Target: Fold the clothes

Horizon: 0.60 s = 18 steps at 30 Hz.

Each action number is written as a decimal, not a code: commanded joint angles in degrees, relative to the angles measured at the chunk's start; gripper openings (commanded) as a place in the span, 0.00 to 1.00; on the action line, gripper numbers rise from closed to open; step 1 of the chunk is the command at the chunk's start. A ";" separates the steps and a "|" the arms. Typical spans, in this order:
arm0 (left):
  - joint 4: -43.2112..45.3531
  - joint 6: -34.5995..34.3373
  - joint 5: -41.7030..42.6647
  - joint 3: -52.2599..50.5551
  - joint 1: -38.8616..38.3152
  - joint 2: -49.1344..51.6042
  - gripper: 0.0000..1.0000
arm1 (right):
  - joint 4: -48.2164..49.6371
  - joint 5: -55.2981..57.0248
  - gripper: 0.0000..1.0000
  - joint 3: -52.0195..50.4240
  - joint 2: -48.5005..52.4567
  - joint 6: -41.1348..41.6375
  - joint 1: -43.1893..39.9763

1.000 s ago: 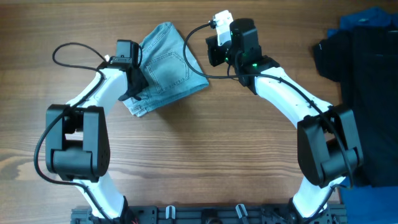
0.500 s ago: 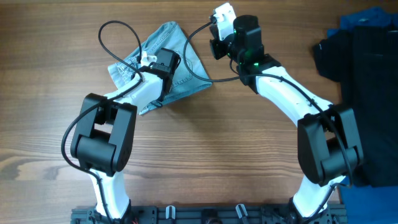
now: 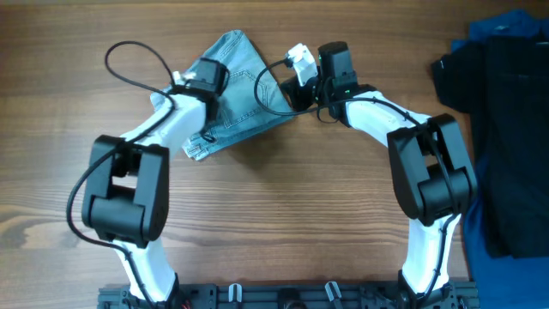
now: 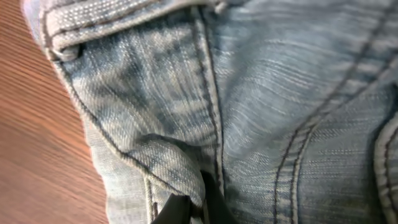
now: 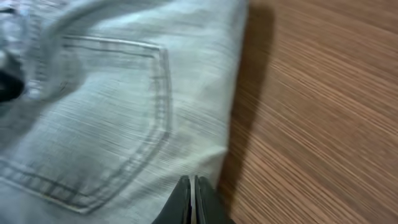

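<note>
Wood grain everywhere: a brown wooden table point(image 3: 300, 215) fills the overhead view. The pair of light blue, faded denim shorts point(image 3: 240, 116) lies crumpled toward its far side, right between the two arms. The left gripper point(image 4: 196, 208) is clamped on a raised fold of the denim, just beside a stitched seam. The right gripper point(image 5: 193, 200) has its jaws pressed together, tips at the shorts' right edge where cloth meets bare wood. Whether it pinches any fabric, I cannot tell. A stitched back pocket point(image 5: 93, 112) faces up there. Along the near edge runs a black mounting rail point(image 3: 283, 296). Off at the right edge sits a black garment point(image 3: 502, 137), with a dark blue cloth point(image 3: 506, 26) peeking out at the far corner.
</note>
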 commanded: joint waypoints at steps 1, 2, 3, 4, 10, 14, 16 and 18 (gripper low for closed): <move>-0.35 0.09 26.62 -3.58 5.05 6.51 0.04 | 1.01 -4.48 0.04 0.70 0.09 -1.57 1.14; -0.13 0.07 31.30 -3.58 6.29 6.51 0.04 | 0.98 -4.31 0.04 0.70 0.11 -2.75 1.81; 0.20 0.02 34.36 -3.58 7.17 6.51 0.04 | 1.09 -2.73 0.04 0.70 0.11 -2.80 2.43; 1.29 -0.11 37.70 -3.58 8.57 6.51 0.04 | 1.62 0.57 0.04 0.70 0.11 -2.86 3.50; 2.27 -0.50 38.66 -3.58 9.88 6.51 0.04 | 5.73 6.34 0.04 0.74 4.87 -3.61 6.08; 6.03 1.57 32.17 -3.61 9.94 6.51 0.04 | -2.67 18.71 0.04 0.72 7.08 -2.23 5.73; 8.39 4.68 29.44 -3.61 9.94 6.51 0.04 | -7.72 18.95 0.04 0.72 7.08 -0.74 5.53; 9.64 4.68 26.88 -3.61 9.94 6.51 0.04 | -15.37 17.35 0.04 0.72 6.97 5.11 5.57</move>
